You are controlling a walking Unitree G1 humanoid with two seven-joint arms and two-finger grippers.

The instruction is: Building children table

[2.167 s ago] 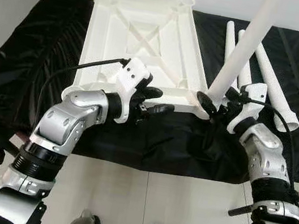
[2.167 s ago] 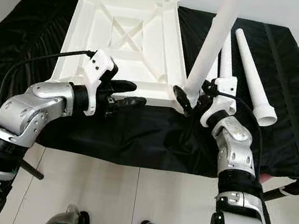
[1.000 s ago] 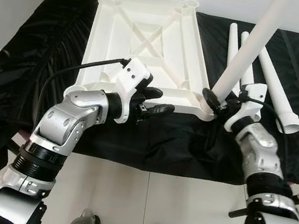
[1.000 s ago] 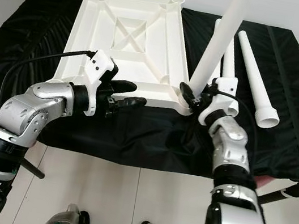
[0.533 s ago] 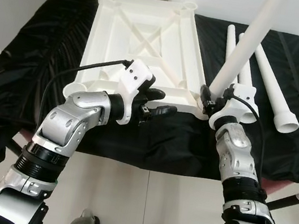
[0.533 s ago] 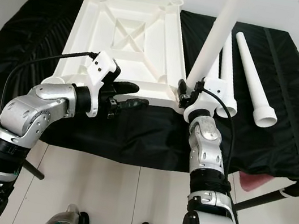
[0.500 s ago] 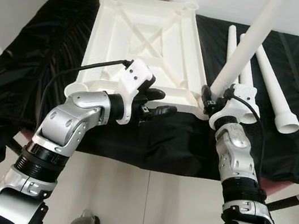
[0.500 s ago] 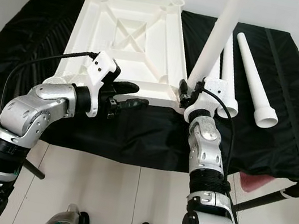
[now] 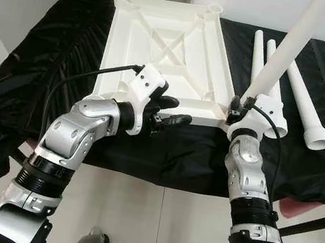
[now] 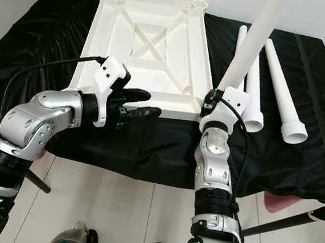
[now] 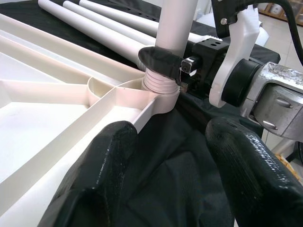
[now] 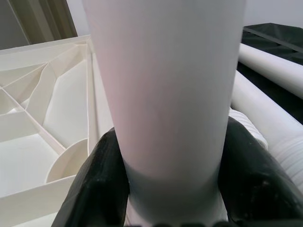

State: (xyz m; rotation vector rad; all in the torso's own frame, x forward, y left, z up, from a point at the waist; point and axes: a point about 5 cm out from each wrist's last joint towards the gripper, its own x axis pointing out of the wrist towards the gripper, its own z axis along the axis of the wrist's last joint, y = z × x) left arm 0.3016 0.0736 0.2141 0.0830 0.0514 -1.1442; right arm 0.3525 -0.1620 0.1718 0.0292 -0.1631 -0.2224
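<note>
I judged the step in hand to be seating the first leg. My right gripper (image 11: 177, 66) had its two fingers (image 12: 99, 179) clamped around the base of the white table leg (image 9: 283, 54), one on each side, with the leg's ridged end sitting in the near-right corner socket (image 11: 158, 97) of the upturned white tabletop (image 10: 147, 44). My left gripper (image 9: 167, 111) hovered with its fingers spread and holding nothing, the tabletop's near rim just past the fingertips (image 11: 111, 156) and the black cloth (image 10: 310, 134) beneath them. Three more legs (image 10: 280, 91) lay on the cloth beyond the right gripper. The next move probably called for pressing or twisting the leg home while steadying the tabletop. I could not tell how deep the leg sat; its upper end ran out of frame, and the wrist camera's close look hid the joint itself.
</note>
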